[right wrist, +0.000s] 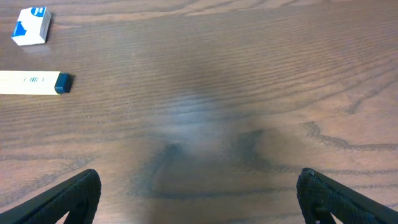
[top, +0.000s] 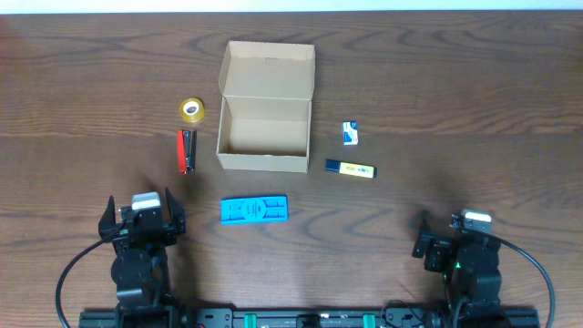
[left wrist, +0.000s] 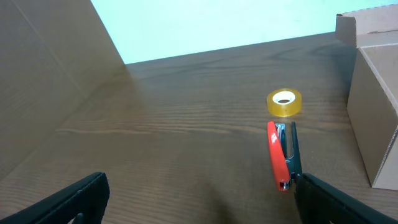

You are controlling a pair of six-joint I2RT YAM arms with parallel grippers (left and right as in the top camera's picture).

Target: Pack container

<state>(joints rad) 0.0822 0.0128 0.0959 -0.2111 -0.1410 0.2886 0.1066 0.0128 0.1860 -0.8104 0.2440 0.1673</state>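
Scanning the wooden tabletop (top: 474, 91), I am finding the container (top: 264, 137) sitting toward the far edge, a little left of centre. Its lid flap (top: 269, 71) is standing open on the far side, and its long axis is running parallel to the near edge. Nothing is showing inside it.

The left pincer (left wrist: 199, 208) is hovering by the near-left corner with its fingers spread wide and gripping nothing. The right pincer (right wrist: 199, 208) is sitting by the near-right corner, likewise spread and empty. The container is lying ahead and to the right of the left pincer, and ahead and well to the left of the right one, so I am judging the left arm nearer.

A flat blue piece (top: 254, 210) is lying just on the near side of the container. A red stapler (top: 186, 150) and a tape roll (top: 191, 109) are lying off its left wall. A yellow marker (top: 351, 169) and a small white-and-blue packet (top: 351, 133) are lying off its right wall.
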